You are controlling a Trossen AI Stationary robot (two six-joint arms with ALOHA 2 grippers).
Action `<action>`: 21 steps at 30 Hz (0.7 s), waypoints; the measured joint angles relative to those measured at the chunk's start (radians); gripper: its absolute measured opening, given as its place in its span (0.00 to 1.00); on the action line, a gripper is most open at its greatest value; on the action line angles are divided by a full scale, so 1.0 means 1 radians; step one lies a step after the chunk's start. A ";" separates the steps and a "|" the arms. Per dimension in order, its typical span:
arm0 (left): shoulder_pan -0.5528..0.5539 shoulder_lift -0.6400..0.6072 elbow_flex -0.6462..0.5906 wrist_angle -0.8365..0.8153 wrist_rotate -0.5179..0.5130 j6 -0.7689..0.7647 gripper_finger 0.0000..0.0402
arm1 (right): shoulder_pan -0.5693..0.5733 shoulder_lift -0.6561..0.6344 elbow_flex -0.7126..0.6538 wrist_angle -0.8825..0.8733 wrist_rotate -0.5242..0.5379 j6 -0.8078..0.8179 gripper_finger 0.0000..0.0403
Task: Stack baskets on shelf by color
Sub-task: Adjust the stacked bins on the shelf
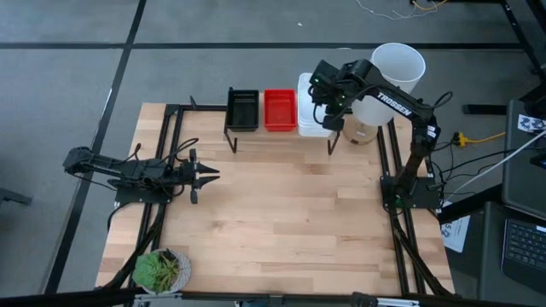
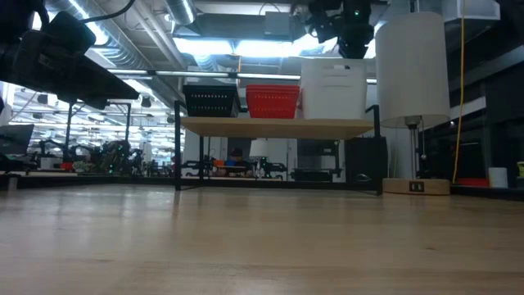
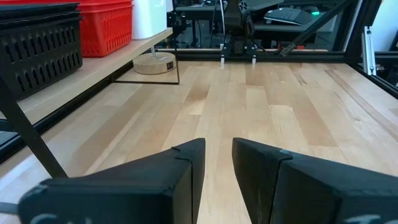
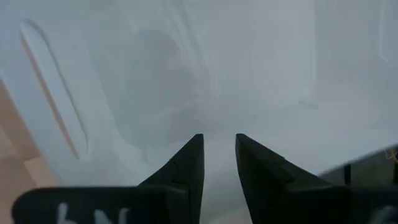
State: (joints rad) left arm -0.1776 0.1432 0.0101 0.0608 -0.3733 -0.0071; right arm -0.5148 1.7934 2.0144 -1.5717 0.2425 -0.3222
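From above, my right end effector [image 1: 328, 109] hangs over the white baskets [image 1: 309, 115] at the shelf's [image 1: 281, 134] right end, next to the red baskets [image 1: 279, 110] and black baskets [image 1: 242, 109]. My left end effector [image 1: 207, 174] waits over the tabletop [image 1: 290, 222].

At table level, three colour stacks sit side by side on the shelf.

Left wrist: fingers [image 3: 180, 171] a small gap apart, gripping nothing.

Right wrist: fingers [image 4: 186, 162] slightly apart too, white plastic right underneath.
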 joint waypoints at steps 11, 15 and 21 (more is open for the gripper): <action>0.000 0.000 0.000 0.000 0.000 0.000 0.19 | 0.000 -0.049 -0.009 0.001 -0.017 0.041 0.23; 0.000 0.000 0.000 0.000 0.000 0.000 0.19 | 0.000 -0.049 -0.009 0.001 -0.017 0.056 0.23; 0.000 0.000 0.000 0.000 0.000 0.000 0.19 | 0.000 -0.049 -0.009 0.001 -0.017 0.064 0.23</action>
State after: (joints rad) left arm -0.1776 0.1435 0.0101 0.0608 -0.3732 -0.0074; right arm -0.5144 1.7443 2.0056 -1.5711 0.2253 -0.2583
